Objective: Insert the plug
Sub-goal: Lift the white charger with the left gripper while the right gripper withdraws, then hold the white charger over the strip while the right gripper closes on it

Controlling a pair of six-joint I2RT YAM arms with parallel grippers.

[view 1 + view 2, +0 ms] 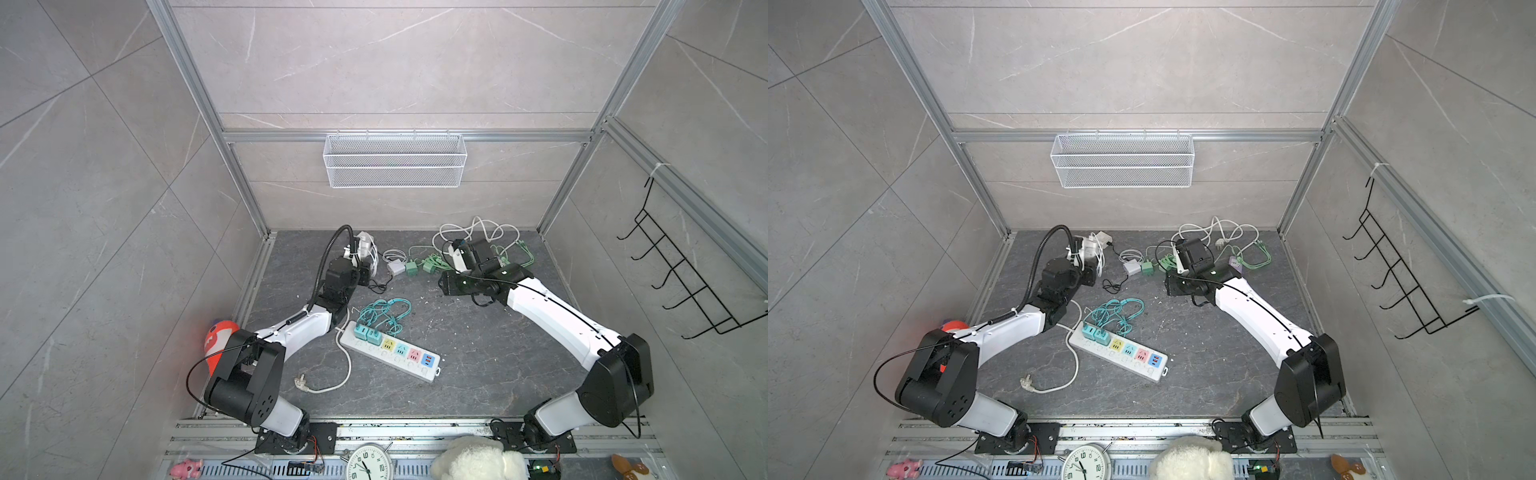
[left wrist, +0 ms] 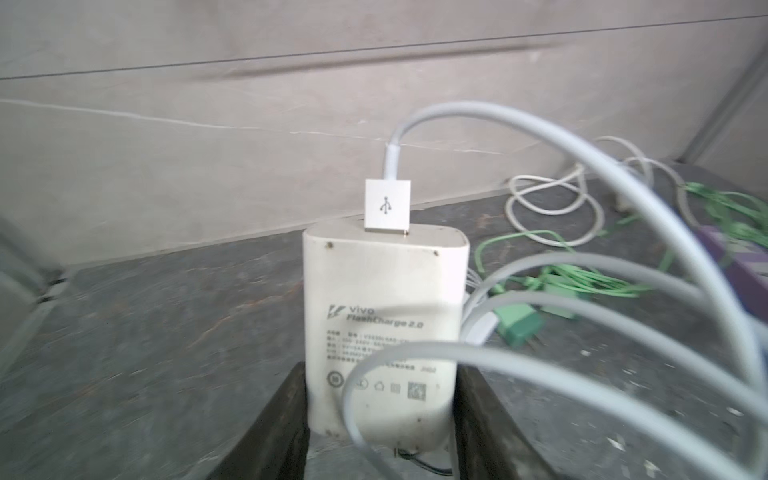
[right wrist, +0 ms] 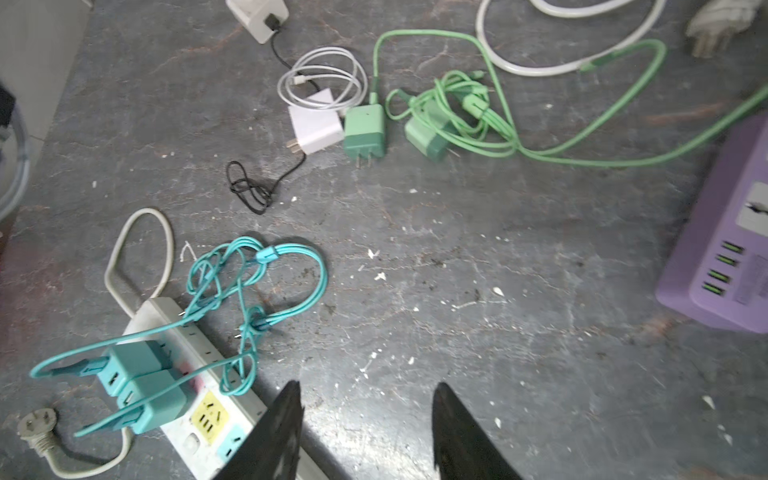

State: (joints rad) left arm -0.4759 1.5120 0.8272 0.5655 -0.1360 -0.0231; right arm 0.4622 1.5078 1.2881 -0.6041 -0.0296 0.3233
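My left gripper (image 2: 380,370) is shut on the plug (image 2: 382,291), a white charger block, squeezing its sides near the bottom. A white USB cable (image 2: 540,137) comes out of its top and loops in front of it. In both top views this gripper (image 1: 360,249) (image 1: 1089,248) holds the plug above the table's far left. The white power strip (image 1: 390,353) (image 1: 1121,353) (image 3: 208,415) lies mid-table with two teal plugs (image 3: 141,386) in its end sockets. My right gripper (image 3: 368,386) (image 1: 449,286) is open and empty, hovering over bare table beyond the strip.
Two green chargers (image 3: 365,129) and a small white charger (image 3: 316,124) lie with tangled cables at the back. A purple socket block (image 3: 723,249) sits at the far right. A wire basket (image 1: 395,160) hangs on the back wall.
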